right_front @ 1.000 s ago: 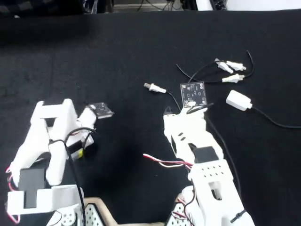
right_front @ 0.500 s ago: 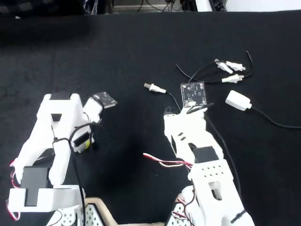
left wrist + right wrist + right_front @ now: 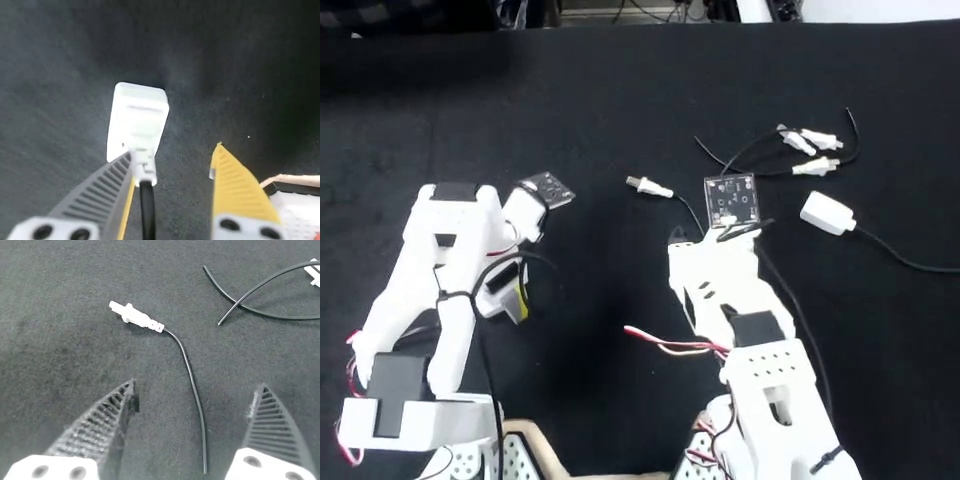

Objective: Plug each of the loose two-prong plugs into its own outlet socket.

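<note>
Left fingers (image 3: pixel 95 192) spread; we see a white rectangular socket block (image 3: pixel 137 120) with a black cord on the black worktop (image 3: pixel 60 60), just beside the grey finger | right fingers (image 3: pixel 102 422) spread, white two-prong plug (image 3: pixel 136 317) lying beyond them, its thin black cord (image 3: pixel 192 385) running between them | more white plugs (image 3: pixel 808 150) and a white outlet box (image 3: pixel 828 213) lie near each other.
</note>
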Controlling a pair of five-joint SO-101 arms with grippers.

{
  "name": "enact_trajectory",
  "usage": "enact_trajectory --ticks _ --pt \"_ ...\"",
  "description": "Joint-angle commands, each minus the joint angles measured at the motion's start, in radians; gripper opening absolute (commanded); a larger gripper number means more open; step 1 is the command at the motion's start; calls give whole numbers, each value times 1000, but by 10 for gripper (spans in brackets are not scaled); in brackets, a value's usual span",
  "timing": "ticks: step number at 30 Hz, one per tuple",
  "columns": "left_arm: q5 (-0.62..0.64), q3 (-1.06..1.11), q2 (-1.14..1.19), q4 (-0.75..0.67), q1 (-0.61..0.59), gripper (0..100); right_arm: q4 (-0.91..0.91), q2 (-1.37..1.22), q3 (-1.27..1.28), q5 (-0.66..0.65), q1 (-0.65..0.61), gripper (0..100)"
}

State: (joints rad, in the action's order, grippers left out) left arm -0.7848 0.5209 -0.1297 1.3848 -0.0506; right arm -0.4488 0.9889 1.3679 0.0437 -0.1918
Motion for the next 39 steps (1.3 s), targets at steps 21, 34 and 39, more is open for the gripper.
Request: enact_trajectory --ticks 21,34,39 --pt "9 -390 -18 91 -65 230 14 8 4 0 -69 353" --pt "344 -792 -18 91 -157 228 14 7 1 -2 -249 353" --pt "436 -782 -8 89 -352 228 -72 -79 -119 0 -354 353"
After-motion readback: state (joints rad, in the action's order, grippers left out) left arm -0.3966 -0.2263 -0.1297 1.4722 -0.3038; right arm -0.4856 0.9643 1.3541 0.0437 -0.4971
